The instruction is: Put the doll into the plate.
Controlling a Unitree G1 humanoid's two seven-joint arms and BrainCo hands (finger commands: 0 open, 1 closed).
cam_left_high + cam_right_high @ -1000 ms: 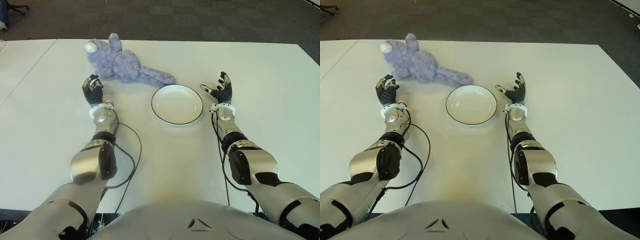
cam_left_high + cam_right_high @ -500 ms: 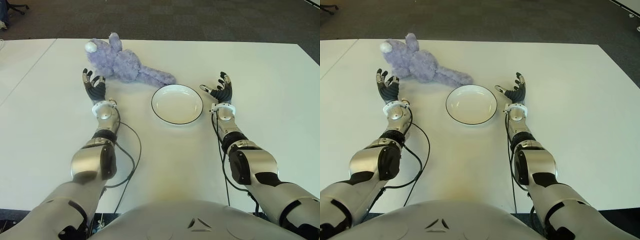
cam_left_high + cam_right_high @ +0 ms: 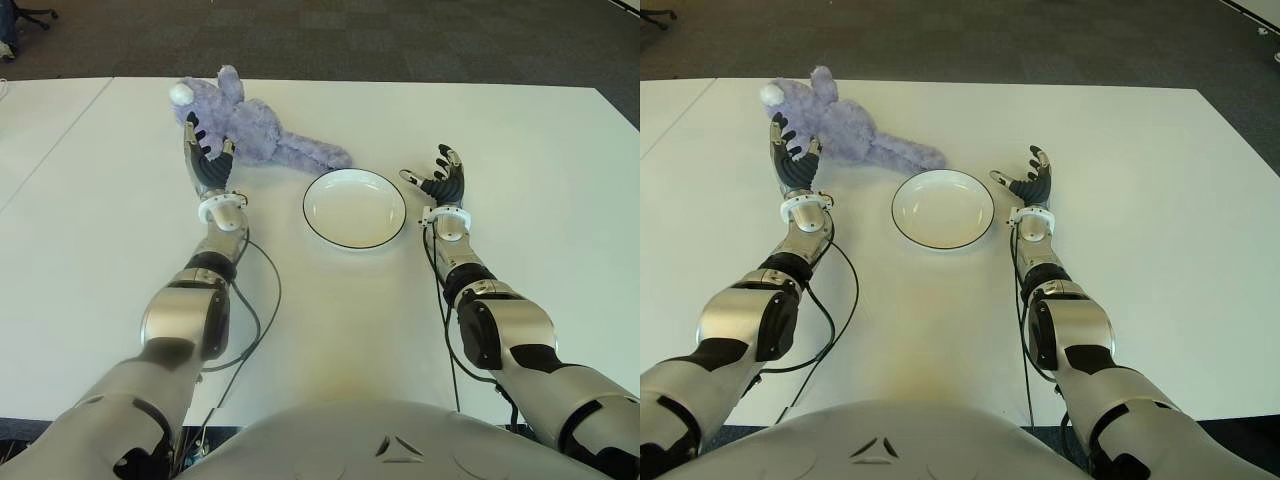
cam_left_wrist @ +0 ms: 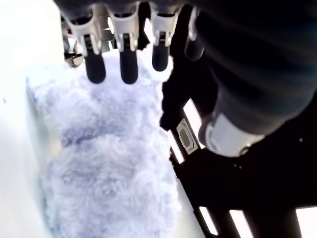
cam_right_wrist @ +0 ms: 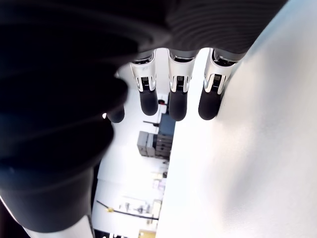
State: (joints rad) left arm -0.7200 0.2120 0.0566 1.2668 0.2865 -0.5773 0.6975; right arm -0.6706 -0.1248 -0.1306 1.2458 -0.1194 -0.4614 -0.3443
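While the doll lies untouched on the white desk, a fuzzy lilac plush stretched from its head at the far left toward a limb that ends just beside the far rim of the plate, the work in hand is the reach toward it, and no grasp has been made. The plate itself is bare, white with a thin dark edge, and sits between the two arms.

The left hand is raised at the near side of the doll's body, palm turned toward the plush, fingers straight and spread with nothing between them. In the left wrist view the fur fills the space right under those fingertips, so the hand looks very close, though I cannot tell whether it is touching.

My judgement is that the next move calls for the hand to go forward and down over the thick middle of the body, then curl around it firmly enough that the soft stuffing does not slip out, before lifting and carrying it rightward over the plate.

The right hand shows just to the right of the plate, fingers loosely spread and holding nothing.
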